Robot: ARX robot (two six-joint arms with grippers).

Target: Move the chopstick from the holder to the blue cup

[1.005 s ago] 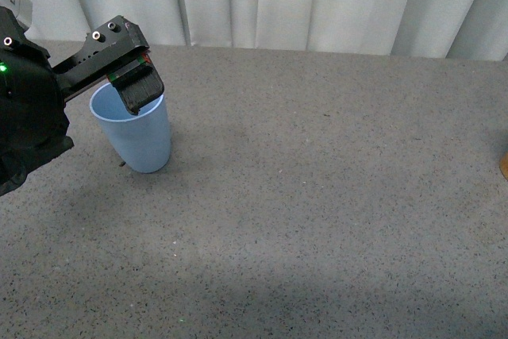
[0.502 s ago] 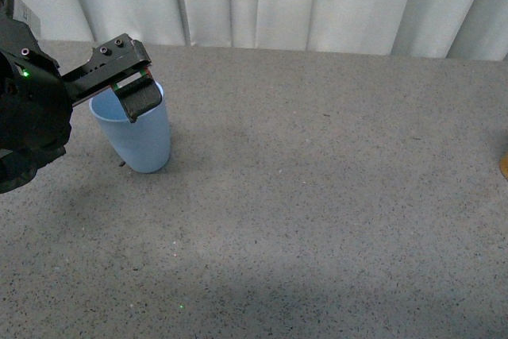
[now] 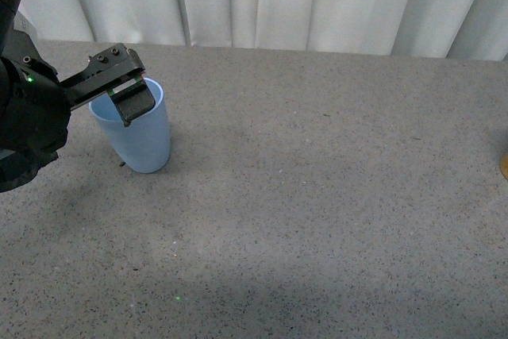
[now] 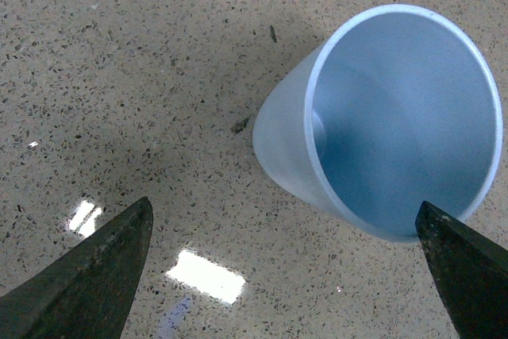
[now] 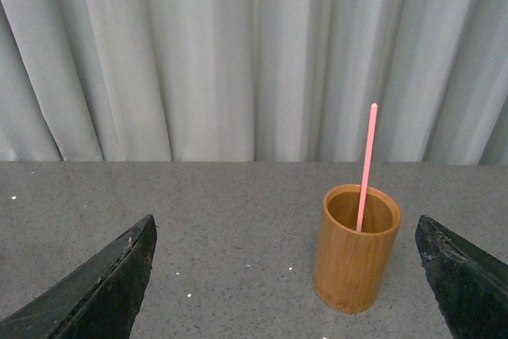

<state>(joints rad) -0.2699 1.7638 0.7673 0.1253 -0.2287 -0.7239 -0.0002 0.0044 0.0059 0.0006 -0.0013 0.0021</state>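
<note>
The blue cup stands upright at the table's far left; in the left wrist view the blue cup shows nothing inside. My left gripper hangs open just above the cup's rim, and in its own view the left gripper has spread fingers with nothing between them. One pink chopstick stands in the bamboo holder, seen in the right wrist view. My right gripper is open and empty, a little short of the holder. The right arm is out of the front view.
White curtains hang behind the grey speckled table. A sliver of the holder shows at the front view's right edge. The bulky black left arm fills the left side.
My left gripper has sunk lower and drifted slightly left, closer to the cup's rim. The cup has not moved.
</note>
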